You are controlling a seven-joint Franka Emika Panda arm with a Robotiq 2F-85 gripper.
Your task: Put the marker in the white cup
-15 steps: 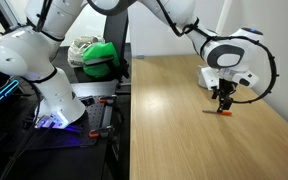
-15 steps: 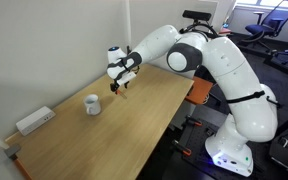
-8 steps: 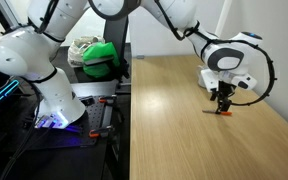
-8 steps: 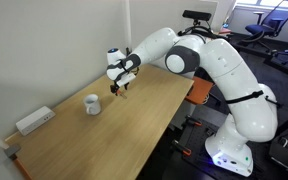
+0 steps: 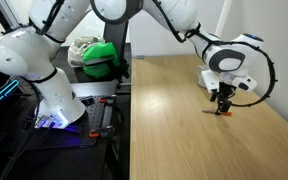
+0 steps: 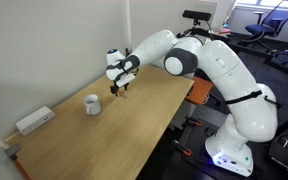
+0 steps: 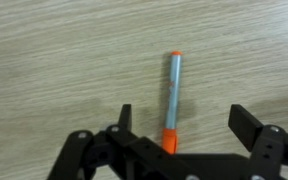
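An exterior view sits low at the end of the desk (image 5: 174, 130), looking along it. An exterior view looks down across the desk (image 6: 134, 130) from higher. Both show the gripper (image 5: 222, 103). The wrist view faces straight down, close above the desk.

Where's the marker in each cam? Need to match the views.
Exterior view: marker lies flat on the table, right of centre, under the gripper.
Exterior view: small but visible, below the gripper, right of the white cup.
Wrist view: marker mid-frame, between the open fingers.
Shared landmark: the gripper.
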